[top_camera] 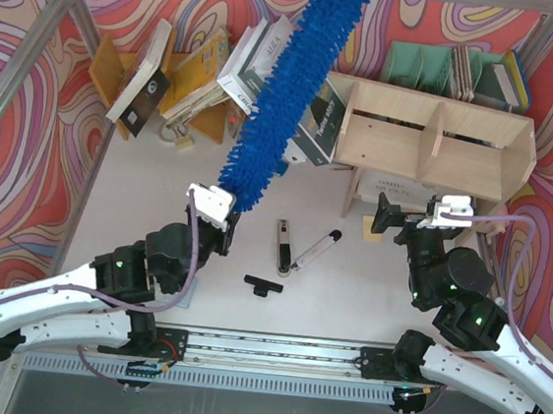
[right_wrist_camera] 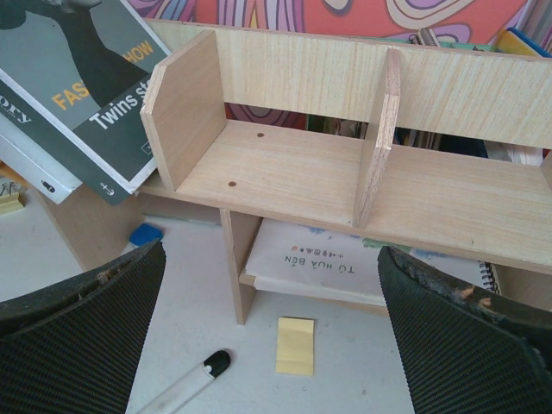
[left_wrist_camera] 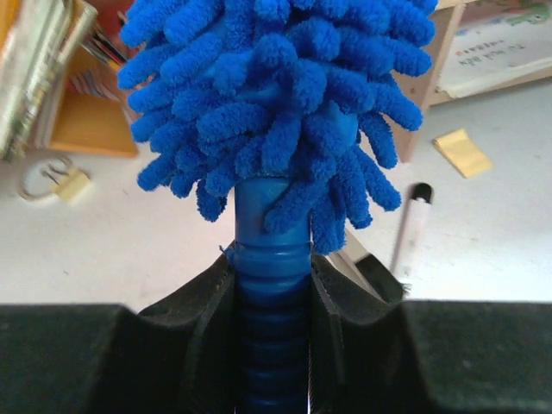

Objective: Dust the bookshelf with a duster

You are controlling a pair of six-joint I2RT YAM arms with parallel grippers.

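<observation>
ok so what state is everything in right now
duster, gripped at its handle
left pincer, shut on the duster
right pincer, open, empty
bookshelf, upright, top compartments empty, papers below
magazine, leaning against the bookshelf
marker, capped, lying flat

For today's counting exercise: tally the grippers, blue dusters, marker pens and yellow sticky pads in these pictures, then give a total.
Grippers: 2 (left gripper, right gripper)
Blue duster: 1
Marker pen: 1
Yellow sticky pad: 1
Total: 5
</observation>
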